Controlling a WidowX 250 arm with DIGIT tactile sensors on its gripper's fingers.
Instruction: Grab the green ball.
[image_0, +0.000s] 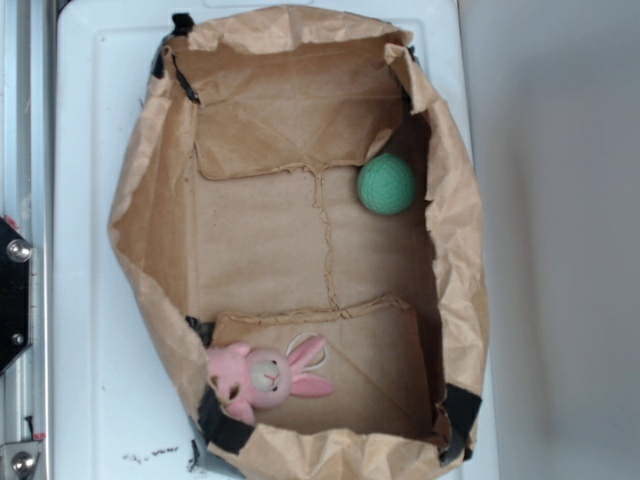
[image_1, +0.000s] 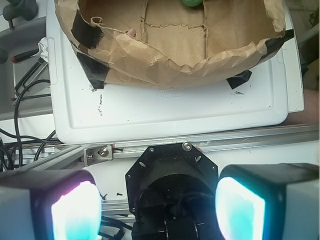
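The green ball (image_0: 387, 184), mint-green and knitted, lies on the floor of a brown paper-lined box (image_0: 145, 200), against its right wall toward the far end. In the wrist view only a sliver of the ball (image_1: 191, 2) shows at the top edge. My gripper (image_1: 159, 207) is open and empty, with glowing pads (image_1: 76, 210) wide apart. It hangs outside the box, over the robot's black base (image_1: 172, 185), well short of the ball. The gripper does not show in the exterior view.
A pink plush bunny (image_0: 262, 376) lies in the box's near left corner. The box sits on a white tray (image_1: 175, 112). A metal rail (image_1: 225, 137) runs in front of the tray, and cables (image_1: 20, 135) lie at the left.
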